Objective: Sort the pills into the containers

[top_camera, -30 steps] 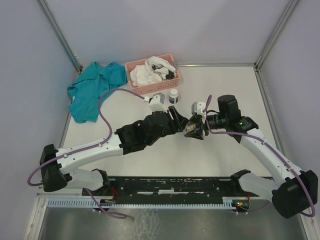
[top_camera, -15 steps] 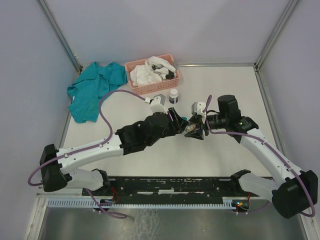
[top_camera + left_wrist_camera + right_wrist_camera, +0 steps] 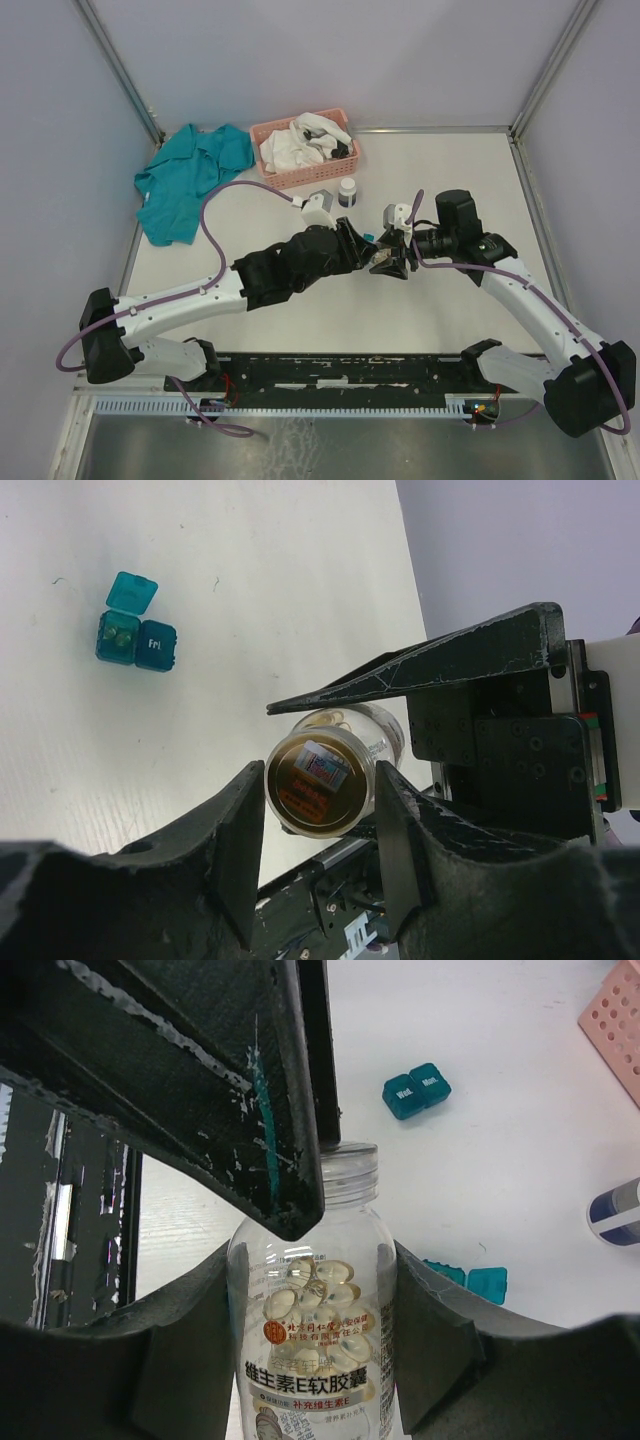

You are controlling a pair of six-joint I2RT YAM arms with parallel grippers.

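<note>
We see a white table [image 3: 450,180] filling the middle of the top view. The two arms cross it, the left arm [image 3: 190,298] from the lower left and the right arm [image 3: 530,300] from the lower right, and they meet at the centre. A teal cloth [image 3: 185,185] lies crumpled at the upper left. Just right of it a pink basket [image 3: 305,176] holds white cloth [image 3: 300,143].

The right gripper [image 3: 312,1260] clamps a clear bottle [image 3: 312,1360] by its body, one finger pressed to each side. The left gripper [image 3: 320,772] has a finger just beside each side of the bottle's other end. They press on it.

A small white bottle [image 3: 347,190] stands upright just below the basket.

In the upper left of the left wrist view, two joined teal boxes [image 3: 135,640] sit on the table, apart from the clear bottle. One has its lid flipped up, with small pale pieces inside. The other, marked Fri, is shut. In the upper right of the right wrist view lies a second teal pair [image 3: 416,1090], both shut.

Pale yellow capsules [image 3: 315,1300] sit inside the clear bottle.
</note>
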